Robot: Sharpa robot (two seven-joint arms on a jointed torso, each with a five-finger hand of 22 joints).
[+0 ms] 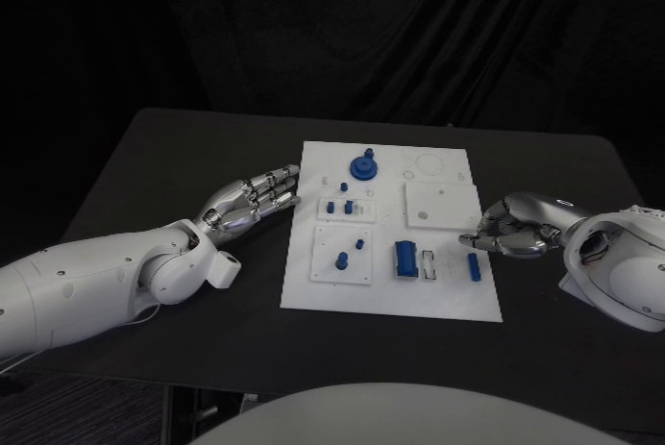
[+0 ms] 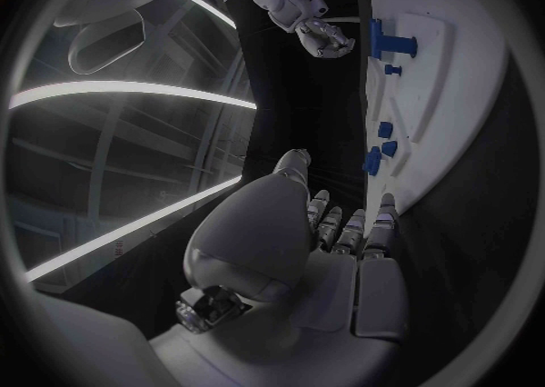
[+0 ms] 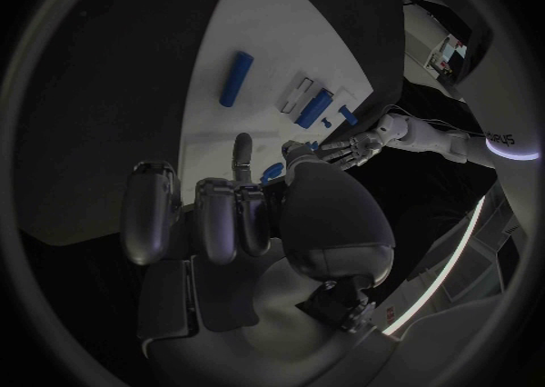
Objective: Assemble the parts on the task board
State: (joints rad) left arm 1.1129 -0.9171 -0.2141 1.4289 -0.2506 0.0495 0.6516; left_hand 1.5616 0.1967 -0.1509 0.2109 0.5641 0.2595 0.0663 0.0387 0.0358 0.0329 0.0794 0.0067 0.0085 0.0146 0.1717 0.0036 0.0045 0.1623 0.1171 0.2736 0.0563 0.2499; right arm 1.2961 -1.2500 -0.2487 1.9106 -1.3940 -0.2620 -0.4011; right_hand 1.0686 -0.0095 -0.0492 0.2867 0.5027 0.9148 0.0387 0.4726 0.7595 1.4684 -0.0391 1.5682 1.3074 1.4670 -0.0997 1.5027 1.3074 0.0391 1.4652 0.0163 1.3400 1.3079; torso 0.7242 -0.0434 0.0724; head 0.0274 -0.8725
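Black table (image 1: 166,157), white task board (image 1: 391,306) centred, dark curtain (image 1: 416,51) behind

My arms are glossy white, built of rounded shells with dark seams at the joints. My left hand (image 1: 257,201) is silver metal, segmented, with darker gaps between the segments. My right hand (image 1: 516,229) has the same silver finish and a smooth domed back. Left wrist carries a small white cylindrical stub (image 1: 225,269). Dark lettering marks the white torso (image 3: 500,140).
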